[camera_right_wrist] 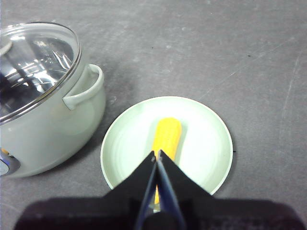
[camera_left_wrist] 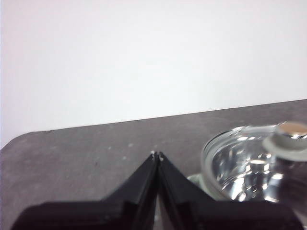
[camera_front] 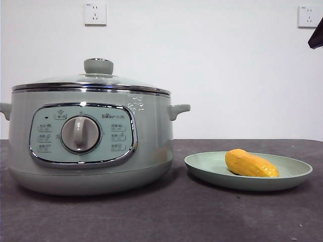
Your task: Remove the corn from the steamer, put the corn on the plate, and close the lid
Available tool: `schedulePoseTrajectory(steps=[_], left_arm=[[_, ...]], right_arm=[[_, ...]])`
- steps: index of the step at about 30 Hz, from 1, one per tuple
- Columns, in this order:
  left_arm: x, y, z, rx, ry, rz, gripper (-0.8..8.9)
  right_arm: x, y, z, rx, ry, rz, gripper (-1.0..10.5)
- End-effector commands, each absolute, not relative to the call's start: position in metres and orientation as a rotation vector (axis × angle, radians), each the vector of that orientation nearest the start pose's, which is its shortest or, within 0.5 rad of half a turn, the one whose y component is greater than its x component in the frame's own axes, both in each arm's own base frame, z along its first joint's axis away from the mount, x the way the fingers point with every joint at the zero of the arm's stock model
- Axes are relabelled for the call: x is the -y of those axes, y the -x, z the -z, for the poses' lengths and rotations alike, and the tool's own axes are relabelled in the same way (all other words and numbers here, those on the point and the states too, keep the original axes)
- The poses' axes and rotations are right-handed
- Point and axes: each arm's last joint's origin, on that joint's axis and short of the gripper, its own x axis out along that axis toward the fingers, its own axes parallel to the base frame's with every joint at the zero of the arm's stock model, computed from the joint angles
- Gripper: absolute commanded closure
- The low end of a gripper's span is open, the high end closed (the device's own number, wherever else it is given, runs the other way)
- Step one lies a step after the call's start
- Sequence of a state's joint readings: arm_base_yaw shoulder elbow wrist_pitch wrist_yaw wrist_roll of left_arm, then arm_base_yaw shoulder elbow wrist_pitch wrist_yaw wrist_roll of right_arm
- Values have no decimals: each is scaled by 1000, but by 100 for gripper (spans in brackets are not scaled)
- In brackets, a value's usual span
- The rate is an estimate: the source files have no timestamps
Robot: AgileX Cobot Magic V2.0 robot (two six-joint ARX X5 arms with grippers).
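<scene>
The yellow-orange corn (camera_front: 251,164) (camera_right_wrist: 168,135) lies on the pale green plate (camera_front: 295,174) (camera_right_wrist: 206,143), to the right of the steamer (camera_front: 91,146) (camera_right_wrist: 53,129). The glass lid (camera_front: 91,83) (camera_left_wrist: 249,163) (camera_right_wrist: 33,62) with its sage-green knob (camera_front: 98,66) (camera_left_wrist: 289,136) sits flat on the steamer's rim. My right gripper (camera_right_wrist: 157,154) hangs shut and empty well above the plate and corn. My left gripper (camera_left_wrist: 157,155) is shut and empty, raised beside the lid on the side away from the plate. In the front view only a black arm tip (camera_front: 316,35) shows at the top right corner.
The steamer's side handle (camera_front: 179,110) (camera_right_wrist: 86,88) points toward the plate. Dark grey tabletop (camera_front: 166,212) runs to a white wall with two outlets (camera_front: 95,14).
</scene>
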State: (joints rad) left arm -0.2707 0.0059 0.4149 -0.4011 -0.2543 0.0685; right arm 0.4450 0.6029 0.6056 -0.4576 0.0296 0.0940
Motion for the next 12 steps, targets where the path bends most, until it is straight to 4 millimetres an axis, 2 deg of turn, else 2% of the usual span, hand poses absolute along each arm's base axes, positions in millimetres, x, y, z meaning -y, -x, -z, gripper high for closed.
schedulePoseTrajectory(steps=[1, 7, 12], left_arm=[[8, -68, -231, -35, -86, 12, 817], [5, -87, -186, -97, -78, 18, 817], [2, -93, -161, -167, -57, -21, 817]], right_arm=[[-57, -122, -269, -470, 9, -382, 945], [-57, -122, -269, -471, 9, -381, 945], [-57, -122, -269, -471, 10, -381, 945]])
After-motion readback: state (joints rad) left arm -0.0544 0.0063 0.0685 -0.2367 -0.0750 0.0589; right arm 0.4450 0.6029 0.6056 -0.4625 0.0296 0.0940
